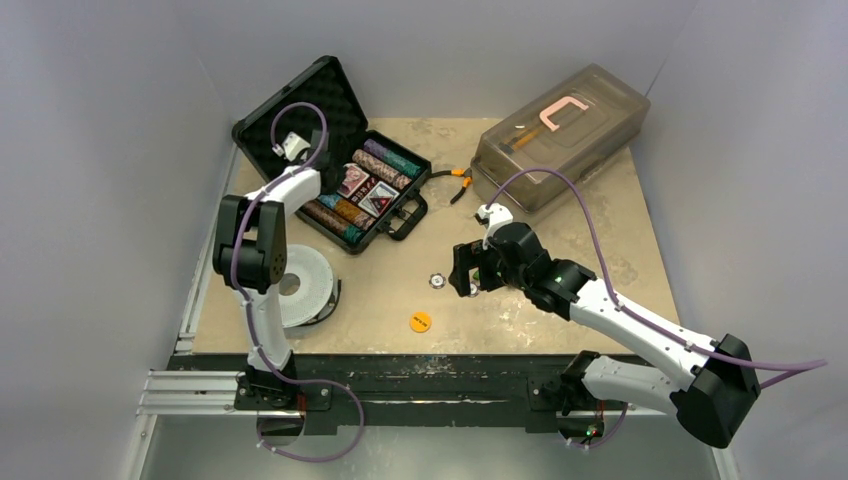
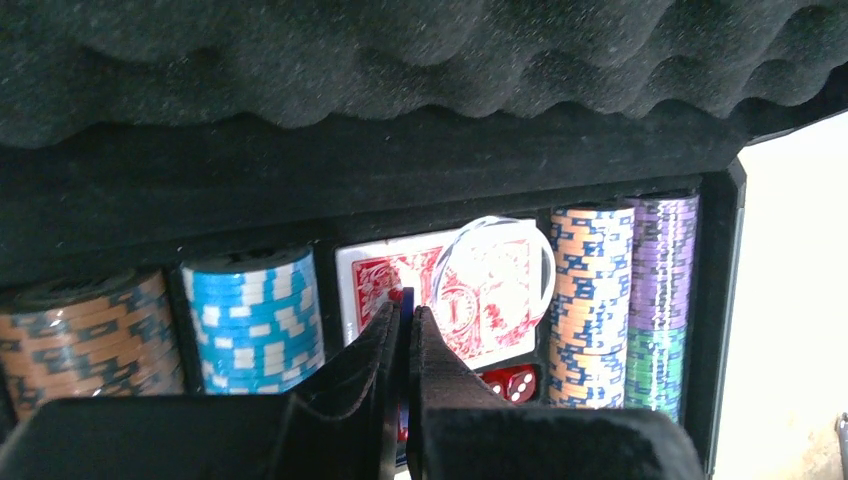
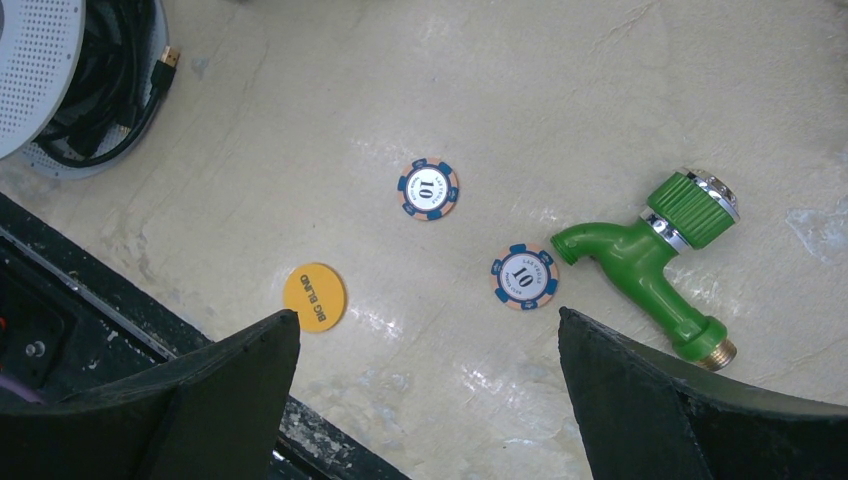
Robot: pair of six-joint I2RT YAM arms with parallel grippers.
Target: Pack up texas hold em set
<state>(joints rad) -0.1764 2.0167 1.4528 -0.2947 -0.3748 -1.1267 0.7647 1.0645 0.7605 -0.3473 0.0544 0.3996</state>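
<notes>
The black case [image 1: 300,105] of the texas hold em set lies open at the back left, its foam-lined lid [image 2: 400,70] tilted back. Rows of chips [image 2: 255,320], a red card deck [image 2: 390,275] with a clear round button [image 2: 495,270] on it, and red dice [image 2: 510,383] sit inside. My left gripper [image 2: 405,312] hangs over the deck, shut on a thin blue and reddish piece seen edge-on, seemingly a poker chip. My right gripper [image 3: 430,320] stands open above the table near two "10" chips [image 3: 429,188] [image 3: 524,276] and a yellow BIG BLIND button [image 3: 314,296].
A green toy faucet [image 3: 650,260] lies just right of the nearer chip. A large translucent grey box [image 1: 560,135] stands at the back right, with orange-handled pliers [image 1: 455,180] beside it. A white cable reel [image 1: 300,285] sits by the left arm.
</notes>
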